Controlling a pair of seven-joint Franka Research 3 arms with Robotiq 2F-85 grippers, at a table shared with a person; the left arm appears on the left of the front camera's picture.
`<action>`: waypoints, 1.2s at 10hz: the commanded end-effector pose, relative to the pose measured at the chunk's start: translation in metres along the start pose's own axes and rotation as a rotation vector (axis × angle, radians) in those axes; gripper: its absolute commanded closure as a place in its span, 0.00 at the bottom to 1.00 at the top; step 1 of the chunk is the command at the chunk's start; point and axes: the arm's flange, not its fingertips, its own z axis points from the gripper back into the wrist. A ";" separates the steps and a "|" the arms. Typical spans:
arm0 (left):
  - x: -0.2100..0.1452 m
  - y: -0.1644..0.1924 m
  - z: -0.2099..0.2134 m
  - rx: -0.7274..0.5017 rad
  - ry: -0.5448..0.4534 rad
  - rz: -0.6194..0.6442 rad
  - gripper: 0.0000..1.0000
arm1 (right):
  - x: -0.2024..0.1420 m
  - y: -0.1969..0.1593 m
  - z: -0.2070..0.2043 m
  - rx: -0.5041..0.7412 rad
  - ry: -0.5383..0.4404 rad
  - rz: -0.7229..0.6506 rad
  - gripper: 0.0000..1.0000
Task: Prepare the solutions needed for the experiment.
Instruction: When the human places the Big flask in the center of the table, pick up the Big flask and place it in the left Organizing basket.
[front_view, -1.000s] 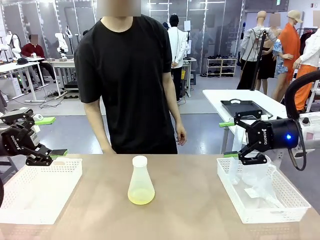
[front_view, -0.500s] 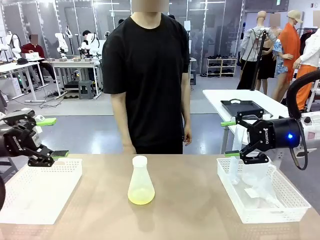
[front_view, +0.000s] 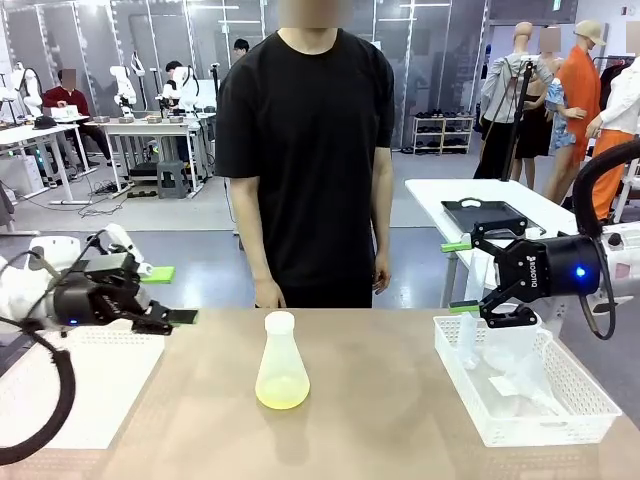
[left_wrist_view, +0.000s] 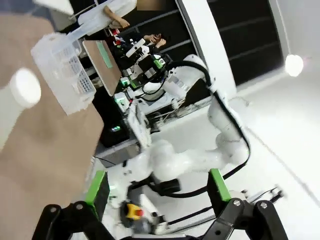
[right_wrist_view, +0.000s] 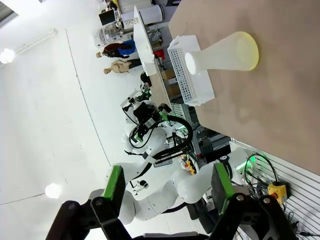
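Table (front_view: 400, 440) first: plain brown top, w/ a person (front_view: 310, 150) standing at the far edge, arms down, not joining in. A white left basket (front_view: 120, 370) and right basket (front_view: 462, 380) flank the middle, prob. as supply and drop-off spots. The right one holds clear plastic bits; can't make out what exactly.

Conical flask (front_view: 281, 365) stands upright, mid-table, apart from both baskets and in easy reach of either arm. The solutions (front_view: 282, 392) are a thin pale yellow-green band at its base. Its white top: cap or rim, can't tell.

Left pincer (front_view: 170, 295) hovers over the left basket's far corner, pointing toward the flask, wide and empty. Right pincer (front_view: 458, 277) hangs above the right basket's far-left corner, also wide, holding nothing.
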 end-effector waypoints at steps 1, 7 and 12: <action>0.005 0.009 -0.012 0.079 0.029 -0.174 0.00 | -0.002 0.002 -0.001 0.010 -0.004 -0.003 0.13; 0.006 0.006 -0.013 0.050 0.027 -0.150 0.00 | -0.002 0.002 -0.001 0.010 -0.004 -0.003 0.13; 0.039 0.025 -0.033 0.194 0.153 -0.470 0.00 | -0.002 0.002 -0.001 0.010 -0.004 -0.003 0.13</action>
